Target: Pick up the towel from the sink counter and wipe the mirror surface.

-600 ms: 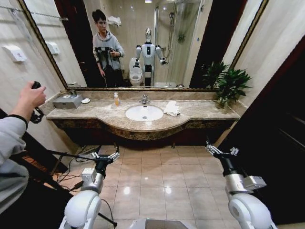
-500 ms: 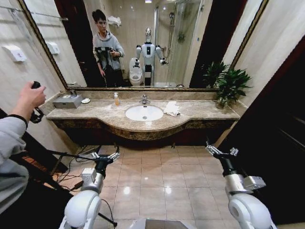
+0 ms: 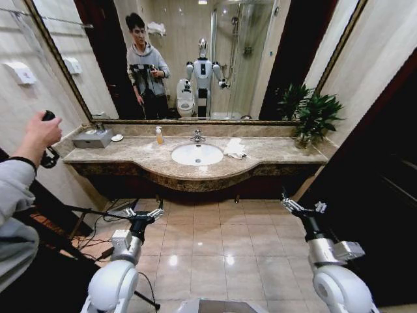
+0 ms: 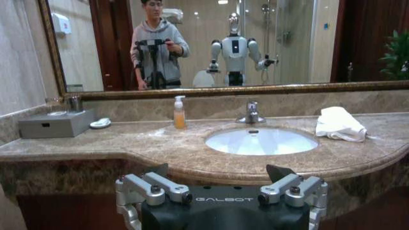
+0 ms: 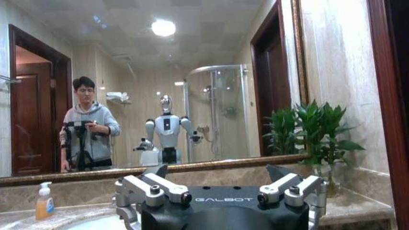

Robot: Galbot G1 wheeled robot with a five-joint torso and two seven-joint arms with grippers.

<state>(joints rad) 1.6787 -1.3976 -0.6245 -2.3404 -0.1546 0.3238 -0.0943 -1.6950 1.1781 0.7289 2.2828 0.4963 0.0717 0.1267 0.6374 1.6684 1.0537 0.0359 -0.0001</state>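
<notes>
A crumpled white towel (image 3: 234,149) (image 4: 339,124) lies on the sink counter (image 3: 273,154) (image 4: 160,143), just right of the white basin (image 3: 197,154). Behind the counter, the mirror surface (image 3: 195,59) (image 4: 288,43) (image 5: 191,96) spans the wall in its dark ornate frame. Both arms hang low over the tiled floor, well short of the counter. My left gripper (image 3: 144,212) (image 4: 217,168) is open with nothing between its fingers. My right gripper (image 3: 303,207) (image 5: 217,168) is also open and holds nothing.
On the counter stand a chrome faucet (image 3: 198,136), a soap bottle (image 3: 159,135), a grey box (image 3: 92,138) at the left end and a potted plant (image 3: 316,117) at the right. A person's arm (image 3: 26,156) and cables (image 3: 98,222) occupy the left; tiled floor (image 3: 215,228) lies ahead.
</notes>
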